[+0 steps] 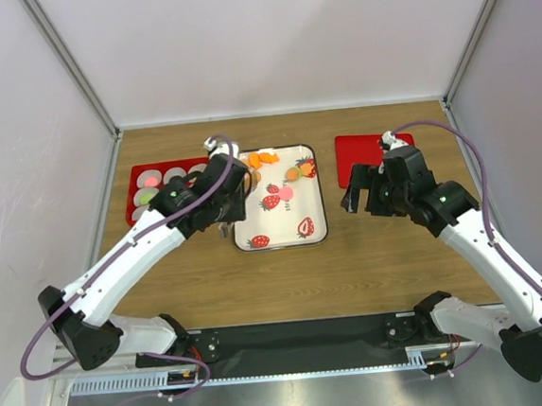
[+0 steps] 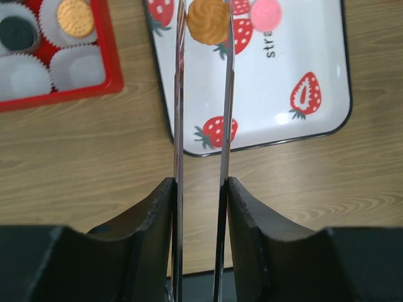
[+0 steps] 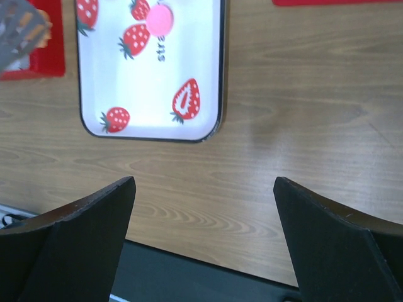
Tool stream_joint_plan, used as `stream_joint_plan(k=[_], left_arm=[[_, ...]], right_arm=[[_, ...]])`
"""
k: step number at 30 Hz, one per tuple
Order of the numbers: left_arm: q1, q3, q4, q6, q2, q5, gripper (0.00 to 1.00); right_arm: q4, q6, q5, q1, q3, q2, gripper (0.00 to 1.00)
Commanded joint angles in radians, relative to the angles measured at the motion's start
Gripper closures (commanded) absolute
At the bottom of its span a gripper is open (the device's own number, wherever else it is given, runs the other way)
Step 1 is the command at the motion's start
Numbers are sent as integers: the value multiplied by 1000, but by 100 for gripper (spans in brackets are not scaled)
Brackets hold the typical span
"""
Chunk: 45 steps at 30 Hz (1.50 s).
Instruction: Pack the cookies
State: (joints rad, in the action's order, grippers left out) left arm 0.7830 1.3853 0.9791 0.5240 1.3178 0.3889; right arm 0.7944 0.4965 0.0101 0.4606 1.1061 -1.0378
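Observation:
My left gripper [image 2: 200, 182] is shut on metal tongs [image 2: 179, 113], whose tips pinch an orange cookie [image 2: 209, 21] held above the left edge of the strawberry tray [image 2: 283, 69]. In the top view this gripper [image 1: 230, 189] is between the red box [image 1: 136, 181] and the tray [image 1: 316, 228]. More orange cookies [image 1: 265, 156] and a pink cookie [image 1: 287, 192] lie on the tray. The box's paper cups hold an orange cookie [image 2: 75, 17] and a black one [image 2: 17, 33]. My right gripper [image 3: 204, 182] is open and empty over bare wood right of the tray [image 3: 151, 82].
A red lid [image 1: 356, 148] lies at the back right, behind my right gripper [image 1: 354, 198]. Several cups in the box, such as one [image 2: 79, 66], hold nothing. White walls enclose the table on three sides.

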Motion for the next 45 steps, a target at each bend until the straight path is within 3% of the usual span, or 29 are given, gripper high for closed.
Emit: stream_joint_plan(k=[1, 20, 45], left_arm=[[-48, 6, 64, 41, -68, 34, 59], [-293, -83, 52, 18, -101, -39, 59], [-441, -213, -33, -78, -89, -79, 59]], right_arm=[[6, -9, -39, -4, -17, -5, 0], [-81, -39, -145, 0, -75, -114, 0], [-103, -26, -167, 1, -117, -136, 0]])
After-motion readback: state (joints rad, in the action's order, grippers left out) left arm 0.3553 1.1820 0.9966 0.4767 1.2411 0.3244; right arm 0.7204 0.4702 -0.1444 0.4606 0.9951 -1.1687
